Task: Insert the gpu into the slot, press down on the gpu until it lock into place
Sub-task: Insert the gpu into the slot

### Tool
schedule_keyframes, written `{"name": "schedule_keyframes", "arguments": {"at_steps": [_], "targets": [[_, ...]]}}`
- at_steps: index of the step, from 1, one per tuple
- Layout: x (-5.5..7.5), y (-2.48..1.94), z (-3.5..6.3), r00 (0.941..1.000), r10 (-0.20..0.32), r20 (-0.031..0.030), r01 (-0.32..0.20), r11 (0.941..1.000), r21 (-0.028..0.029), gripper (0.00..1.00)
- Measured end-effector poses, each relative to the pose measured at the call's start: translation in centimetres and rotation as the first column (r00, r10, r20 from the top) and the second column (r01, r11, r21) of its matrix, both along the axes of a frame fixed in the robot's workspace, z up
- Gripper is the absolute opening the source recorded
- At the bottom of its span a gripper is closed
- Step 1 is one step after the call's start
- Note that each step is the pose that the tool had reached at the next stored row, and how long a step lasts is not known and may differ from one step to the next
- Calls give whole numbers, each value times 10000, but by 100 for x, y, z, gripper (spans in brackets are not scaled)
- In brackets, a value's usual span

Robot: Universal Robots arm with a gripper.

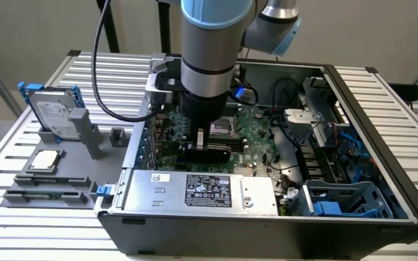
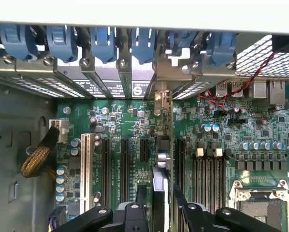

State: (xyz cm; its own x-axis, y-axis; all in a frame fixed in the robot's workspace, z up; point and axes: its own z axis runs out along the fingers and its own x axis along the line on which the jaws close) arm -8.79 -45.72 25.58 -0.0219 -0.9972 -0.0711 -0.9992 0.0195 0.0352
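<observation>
Your pincer (image 2: 159, 212) grips the gpu (image 2: 160, 186) edge-on, closed around it, standing it upright on the motherboard (image 2: 120, 116) inside the case (image 1: 354, 217), near its rear wall.

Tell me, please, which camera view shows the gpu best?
The wrist view: the gpu runs edge-on from the gripper toward its silver bracket at the case's rear wall, above the motherboard. In the exterior view the arm covers most of it; only a dark edge shows.

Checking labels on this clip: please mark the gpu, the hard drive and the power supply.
gpu (image 2: 160, 193): wrist view, its top edge, seen edge-on.
hard drive (image 1: 54, 117): exterior view, its labelled face.
power supply (image 1: 202, 190): exterior view, its black label.
</observation>
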Motion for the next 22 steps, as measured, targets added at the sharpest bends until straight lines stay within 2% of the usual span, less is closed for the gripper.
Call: {"name": "schedule_keyframes", "arguments": {"at_steps": [4, 6, 7, 8, 10, 11, 16, 22], "targets": [[-6, 0, 172, 10000, -1, 0, 1, 10000, -4, 34], [-14, 2, 224, 10000, -1, 0, 1, 10000, -7, 31], [-19, 4, 235, 10000, 0, -1, 0, 10000, -11, 25], [-26, 7, 234, 10000, -1, 1, 1, 10000, -10, 25], [-45, 22, 236, 10000, 0, -1, 0, 10000, -28, 13], [-57, 35, 232, 10000, 0, 2, 0, 10000, -38, 11], [-95, 96, 182, 10000, 5, 26, -4, 10000, -88, 11], [-113, 115, 123, 10000, 14, 31, -14, 9999, -167, 11]]}}
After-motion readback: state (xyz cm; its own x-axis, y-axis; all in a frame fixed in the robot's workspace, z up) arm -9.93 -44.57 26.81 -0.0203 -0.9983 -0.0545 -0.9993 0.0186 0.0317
